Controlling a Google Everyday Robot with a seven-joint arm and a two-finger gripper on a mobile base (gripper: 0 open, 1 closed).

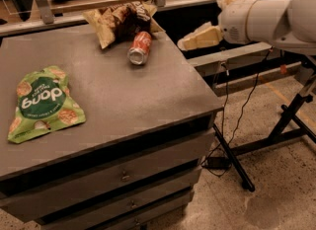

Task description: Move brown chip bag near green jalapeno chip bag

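Foil brown chip bag (pixel 117 20) beside red can (pixel 139 48) | hand (pixel 200 37) right of bench (pixel 128 95), grip open | risk: reach sends can rolling.

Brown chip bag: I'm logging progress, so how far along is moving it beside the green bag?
Done: nothing; the brown chip bag lies at the table's far edge beside the red can, apart from the green bag at near left. In hand: the gripper hangs off the table's right side, touching nothing. Left: reach, grasp, carry over.
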